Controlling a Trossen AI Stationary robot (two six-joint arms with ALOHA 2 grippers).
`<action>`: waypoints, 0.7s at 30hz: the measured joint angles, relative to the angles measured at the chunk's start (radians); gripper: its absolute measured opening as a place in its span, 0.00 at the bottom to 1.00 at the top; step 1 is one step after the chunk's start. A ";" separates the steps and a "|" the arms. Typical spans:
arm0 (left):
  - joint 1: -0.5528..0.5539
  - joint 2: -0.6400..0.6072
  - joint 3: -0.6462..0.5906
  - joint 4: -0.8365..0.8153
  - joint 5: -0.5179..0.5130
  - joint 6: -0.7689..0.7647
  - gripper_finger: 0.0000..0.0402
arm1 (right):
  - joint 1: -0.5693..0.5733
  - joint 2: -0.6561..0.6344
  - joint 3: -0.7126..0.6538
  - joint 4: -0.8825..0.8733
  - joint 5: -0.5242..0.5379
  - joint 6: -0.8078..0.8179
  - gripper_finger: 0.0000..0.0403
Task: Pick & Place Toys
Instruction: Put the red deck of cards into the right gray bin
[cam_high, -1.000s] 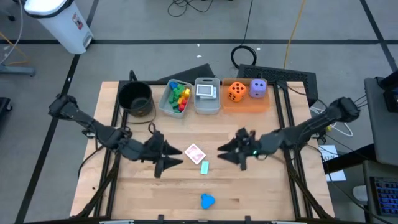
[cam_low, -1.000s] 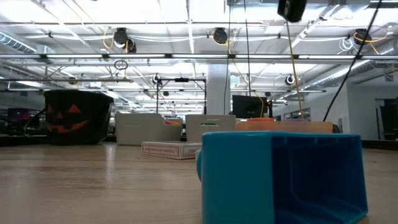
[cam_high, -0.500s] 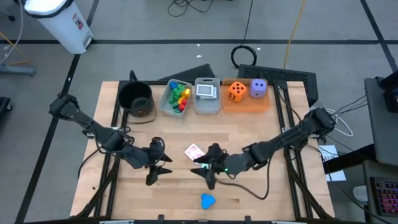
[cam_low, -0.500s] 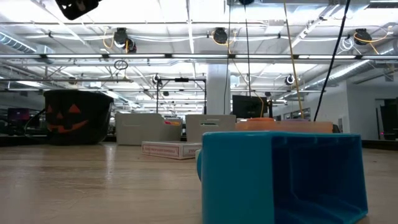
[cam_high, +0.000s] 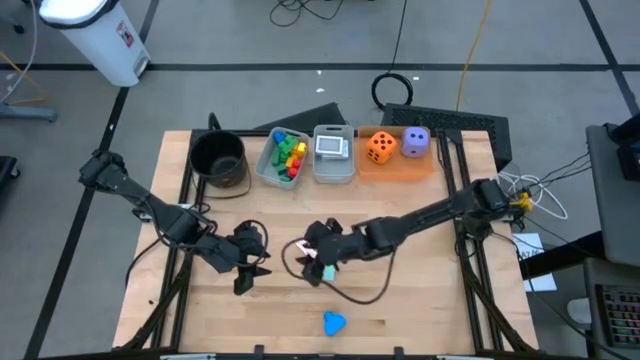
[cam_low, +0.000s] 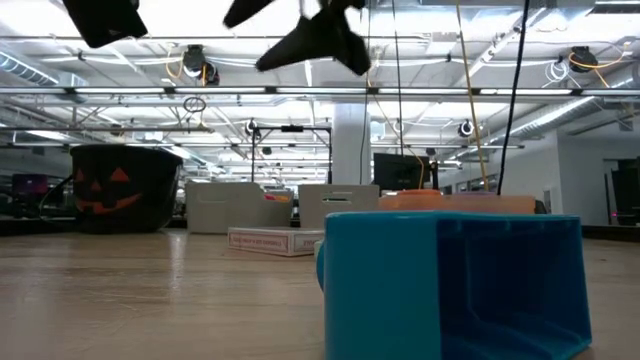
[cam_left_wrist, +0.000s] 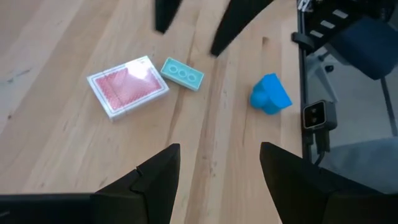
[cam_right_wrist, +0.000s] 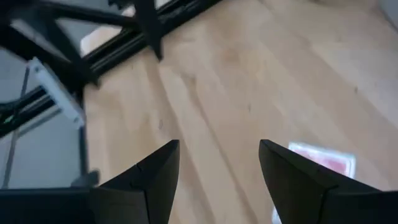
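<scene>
Right gripper (cam_high: 312, 262): jaws parted, empty, above the card deck (cam_left_wrist: 128, 86), probably to collect it.
Left gripper (cam_high: 247, 272): parted, empty, waiting beside.
Blue block (cam_high: 333, 322): loose, unsorted.

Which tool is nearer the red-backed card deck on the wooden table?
Right. The right tool hovers over the red-backed card deck; the left tool sits off to its side.

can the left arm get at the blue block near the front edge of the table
Probably yes: the left gripper hangs open with nothing held, and bare table lies between it and the blue block; the right gripper hovers over the cards.
</scene>
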 joint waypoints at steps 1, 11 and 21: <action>0.000 0.000 0.000 -0.006 0.000 0.000 0.57 | -0.007 0.014 0.007 0.002 0.008 -0.003 0.52; 0.000 0.000 0.000 -0.069 0.000 -0.016 0.57 | -0.081 0.058 0.009 -0.056 0.148 0.125 0.52; 0.000 0.000 0.000 -0.075 0.001 -0.023 0.57 | -0.086 0.055 0.009 -0.038 0.101 0.102 0.52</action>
